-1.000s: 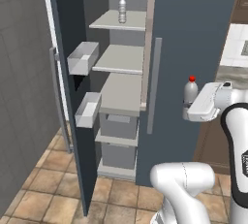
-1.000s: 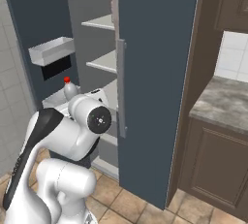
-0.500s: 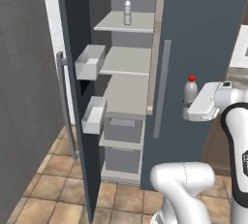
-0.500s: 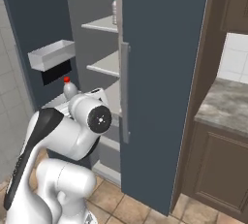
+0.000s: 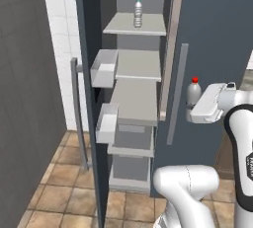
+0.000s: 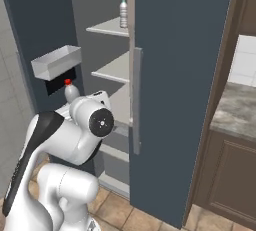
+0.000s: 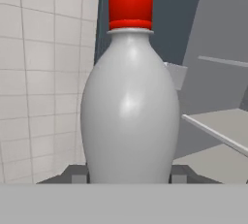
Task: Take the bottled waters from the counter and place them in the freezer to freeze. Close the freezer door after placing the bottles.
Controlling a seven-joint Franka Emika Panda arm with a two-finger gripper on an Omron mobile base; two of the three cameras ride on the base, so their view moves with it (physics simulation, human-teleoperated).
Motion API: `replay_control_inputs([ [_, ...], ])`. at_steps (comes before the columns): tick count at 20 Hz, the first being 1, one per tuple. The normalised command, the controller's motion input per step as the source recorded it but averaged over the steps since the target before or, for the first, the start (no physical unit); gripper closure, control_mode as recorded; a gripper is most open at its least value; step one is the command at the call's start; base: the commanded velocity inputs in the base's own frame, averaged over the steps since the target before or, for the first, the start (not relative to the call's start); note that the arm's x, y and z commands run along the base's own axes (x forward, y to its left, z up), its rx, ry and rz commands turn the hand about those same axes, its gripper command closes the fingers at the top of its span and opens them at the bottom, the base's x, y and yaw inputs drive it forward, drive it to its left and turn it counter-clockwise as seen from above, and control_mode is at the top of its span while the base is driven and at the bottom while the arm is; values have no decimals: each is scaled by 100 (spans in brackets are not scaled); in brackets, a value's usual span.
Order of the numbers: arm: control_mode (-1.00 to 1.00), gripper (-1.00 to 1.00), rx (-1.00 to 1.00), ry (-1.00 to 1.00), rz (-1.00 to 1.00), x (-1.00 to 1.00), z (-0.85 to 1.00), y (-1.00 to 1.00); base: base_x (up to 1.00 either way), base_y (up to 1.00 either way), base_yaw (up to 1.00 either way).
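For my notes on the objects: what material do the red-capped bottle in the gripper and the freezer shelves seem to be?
Red-capped pale bottle: probably smooth plastic, judging by its soft glossy highlight. Pale grey freezer shelves: matte, flat and uniform, plastic or painted metal; the render leaves that open.

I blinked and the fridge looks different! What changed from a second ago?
The base drove, so the freezer slid across both base views; that is the cameras moving, not the things. Nothing was grabbed or let go. The gripper stays shut on the red-capped bottle, held upright, and the teal-capped bottle still stands on the top shelf.
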Motion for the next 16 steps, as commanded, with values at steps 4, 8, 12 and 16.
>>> replay_control_inputs([
  [4, 100, 100, 0, 0, 0, 0, 0, 0, 57, 3, -12],
  [8, 100, 100, 0, 0, 0, 0, 0, 0, 56, 13, -7],
  [12, 100, 100, 0, 0, 0, 0, 0, 0, 30, 56, -3],
  [16, 100, 100, 0, 0, 0, 0, 0, 0, 34, 56, -2],
])
